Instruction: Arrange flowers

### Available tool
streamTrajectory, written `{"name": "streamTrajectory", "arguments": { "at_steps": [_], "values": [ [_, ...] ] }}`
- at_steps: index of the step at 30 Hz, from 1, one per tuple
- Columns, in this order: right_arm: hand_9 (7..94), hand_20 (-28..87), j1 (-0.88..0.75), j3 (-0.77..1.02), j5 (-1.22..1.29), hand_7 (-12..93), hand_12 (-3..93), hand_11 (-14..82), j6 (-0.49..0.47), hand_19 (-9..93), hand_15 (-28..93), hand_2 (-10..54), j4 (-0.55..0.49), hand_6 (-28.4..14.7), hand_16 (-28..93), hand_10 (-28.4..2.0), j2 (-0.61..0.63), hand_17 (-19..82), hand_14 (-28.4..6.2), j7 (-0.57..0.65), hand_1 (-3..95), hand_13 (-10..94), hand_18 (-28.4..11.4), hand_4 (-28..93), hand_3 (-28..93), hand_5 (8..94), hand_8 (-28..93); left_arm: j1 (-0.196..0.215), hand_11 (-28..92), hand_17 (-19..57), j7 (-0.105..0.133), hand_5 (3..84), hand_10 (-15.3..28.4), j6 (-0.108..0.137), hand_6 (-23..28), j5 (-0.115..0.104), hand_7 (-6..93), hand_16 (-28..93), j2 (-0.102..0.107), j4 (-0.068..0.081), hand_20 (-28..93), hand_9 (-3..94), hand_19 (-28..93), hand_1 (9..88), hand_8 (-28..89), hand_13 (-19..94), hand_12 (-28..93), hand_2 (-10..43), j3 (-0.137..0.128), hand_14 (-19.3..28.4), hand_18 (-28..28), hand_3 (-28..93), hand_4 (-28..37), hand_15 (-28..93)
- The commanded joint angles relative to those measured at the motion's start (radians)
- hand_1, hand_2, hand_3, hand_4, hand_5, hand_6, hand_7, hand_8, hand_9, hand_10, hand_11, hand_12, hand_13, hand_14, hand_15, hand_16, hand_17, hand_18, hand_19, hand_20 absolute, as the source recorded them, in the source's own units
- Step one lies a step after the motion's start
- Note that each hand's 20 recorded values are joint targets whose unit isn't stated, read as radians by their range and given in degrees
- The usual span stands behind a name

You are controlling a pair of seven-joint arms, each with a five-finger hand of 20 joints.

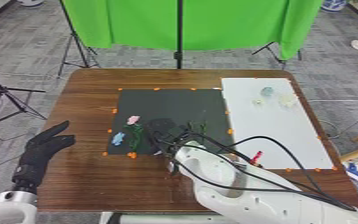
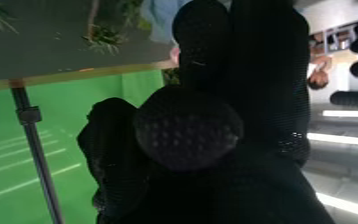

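Observation:
In the head view my right hand (image 1: 162,129) is over the dark mat (image 1: 162,96), right of a pink flower (image 1: 133,120) and a blue flower (image 1: 118,138) with green stems. More green stems (image 1: 196,128) lie on its other side, partly hidden by cables. My left hand (image 1: 44,150) is open and apart from the flowers, by the table's left edge. The right wrist view has my right hand (image 2: 189,127) with its fingers mostly closed. Blue petals (image 2: 162,17) and a bit of pink (image 2: 175,54) appear beside them; a green sprig (image 2: 104,37) is farther off.
A white board (image 1: 286,135) lies on the table's right side, with pale flowers (image 1: 287,100) near its far end. A red object (image 1: 256,157) is beside the right forearm. Black cables (image 1: 286,150) loop over that arm. Orange markers (image 1: 132,155) edge the mat.

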Motion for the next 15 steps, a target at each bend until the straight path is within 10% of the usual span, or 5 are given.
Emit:
{"name": "streamTrajectory", "arguments": {
  "at_steps": [1, 10, 15],
  "values": [
    [92.3, 51, 0.016, 0.001, 0.032, 29, 47.1, 13.6, 0.047, 93, 55, -9.5, -0.009, -0.9, 38, -8.5, 0.003, 64, 1.0, -0.027, 94.6, 94, -12.6, 44, -28, 76.7, 24, 0.009, 22, 5.5, -0.004, 40.8, 14.3, -0.006, 2.7, 0.005, 10.2, -1, -0.011, 0.003, 17, 47.4, 19, 34.6, -7, 38, 12, 7.2, 0.001, 18.9, 16.5, 70, -5.1, 23],
    [92.4, 50, 0.030, 0.033, 0.042, 29, 48.6, 13.8, 0.106, 93, 54, -9.5, -0.050, -1.2, 38, -9.1, 0.017, 64, 1.0, -0.041, 93.7, 94, -12.6, 52, -28, 77.6, 25, 0.012, 22, 5.5, -0.007, 40.6, 14.4, -0.003, 3.1, 0.006, 9.9, -1, -0.011, 0.000, 17, 47.3, 19, 34.6, -6, 38, 12, 7.2, 0.000, 18.9, 16.5, 70, -5.1, 23],
    [88.2, 52, 0.042, 0.052, -0.002, 31, 50.6, 15.1, -0.011, 93, 55, -9.5, -0.060, -0.9, 41, -8.9, 0.026, 62, 0.3, -0.015, 89.8, 91, -13.0, 53, -28, 73.4, 23, 0.014, 22, 5.5, -0.007, 40.6, 14.3, -0.002, 3.1, 0.007, 9.9, -1, -0.012, -0.002, 17, 47.3, 19, 34.5, -6, 38, 12, 7.2, 0.001, 18.9, 16.5, 70, -5.0, 23]
  ]
}}
